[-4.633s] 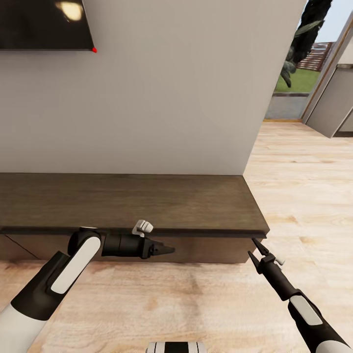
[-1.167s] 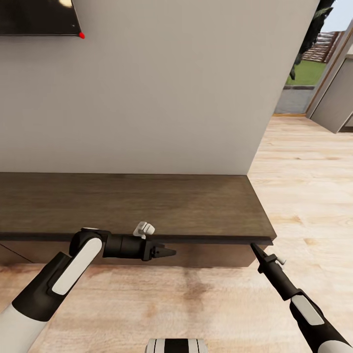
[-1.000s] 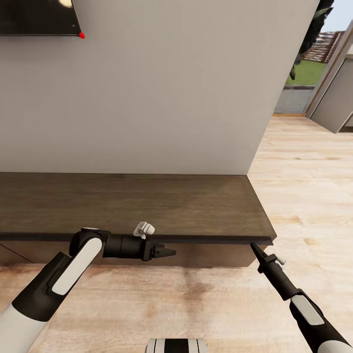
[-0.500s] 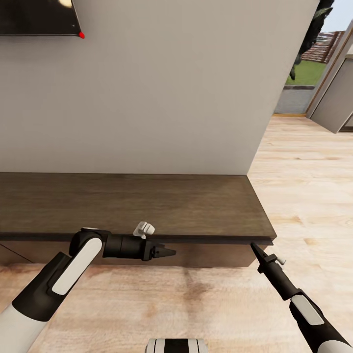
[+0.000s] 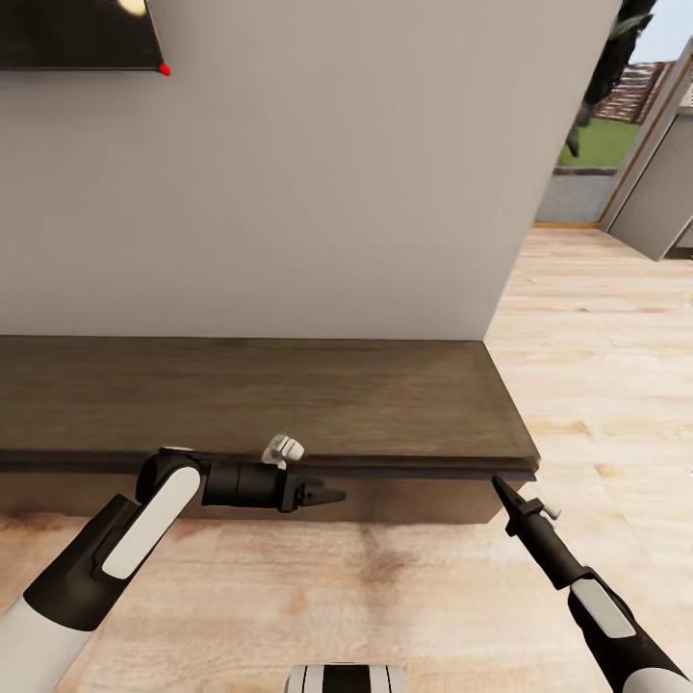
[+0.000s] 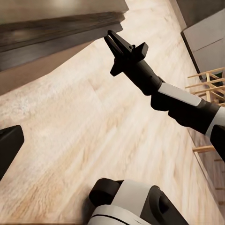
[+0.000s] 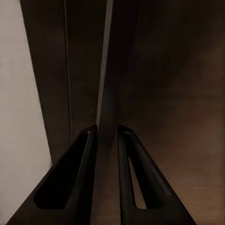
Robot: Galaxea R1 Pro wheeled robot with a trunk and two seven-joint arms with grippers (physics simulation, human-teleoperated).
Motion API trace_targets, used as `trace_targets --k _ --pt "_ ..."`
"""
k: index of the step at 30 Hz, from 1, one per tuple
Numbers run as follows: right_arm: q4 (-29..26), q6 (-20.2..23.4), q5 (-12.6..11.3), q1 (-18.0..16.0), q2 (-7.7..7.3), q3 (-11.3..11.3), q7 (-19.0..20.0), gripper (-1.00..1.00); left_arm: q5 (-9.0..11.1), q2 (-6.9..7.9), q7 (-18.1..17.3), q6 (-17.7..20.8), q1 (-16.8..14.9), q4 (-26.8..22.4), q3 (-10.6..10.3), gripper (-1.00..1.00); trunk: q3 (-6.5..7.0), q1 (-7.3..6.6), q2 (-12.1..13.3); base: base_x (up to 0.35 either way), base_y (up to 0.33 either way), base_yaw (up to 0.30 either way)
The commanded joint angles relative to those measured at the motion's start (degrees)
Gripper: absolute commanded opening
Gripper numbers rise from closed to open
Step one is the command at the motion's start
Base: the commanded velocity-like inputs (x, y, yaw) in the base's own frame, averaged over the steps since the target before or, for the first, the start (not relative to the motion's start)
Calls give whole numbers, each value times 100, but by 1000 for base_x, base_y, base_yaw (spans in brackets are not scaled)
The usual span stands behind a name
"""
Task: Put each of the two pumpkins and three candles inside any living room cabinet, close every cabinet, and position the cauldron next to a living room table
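In the head view, the cabinet (image 5: 260, 399) ran along the foot of the pale wall (image 5: 327, 183), its dark top bare and its drawer front pulled slightly out past the top's edge. The left end effector (image 5: 325, 496) pointed sideways along the cabinet front with its fingers drawn together; the right end effector (image 5: 502, 491) pointed up at the cabinet's right corner, its fingers nearly meeting. Against the picture half a second before, both arms sat in the same places, while the television (image 5: 77, 34) corner and the doorway had shifted slightly with the camera. In the left wrist view, the right end effector (image 6: 112, 40) appeared over the wood floor (image 6: 70, 136) near the cabinet's edge (image 6: 56, 30), clenched to a narrow gap. In the right wrist view, the right fingers (image 7: 84, 178) stood almost closed against the dark cabinet front (image 7: 178, 93), grasping its edge.
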Motion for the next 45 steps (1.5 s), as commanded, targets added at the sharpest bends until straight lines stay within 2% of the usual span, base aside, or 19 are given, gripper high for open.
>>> trace_targets --k 1,17,45 --pt "10 21 10 3 2 14 -10 -100 -29 3 -36 9 -6 -1 -3 100 -5 -3 -2 -205 0 0" --pt "-12 -3 4 2 19 -7 40 -100 -29 3 -35 9 0 -1 -7 100 -5 -3 -2 -228 0 0" --pt "-13 3 1 3 20 -33 50 -100 -29 3 -35 9 -1 -1 -3 100 -5 -3 -2 -103 0 0"
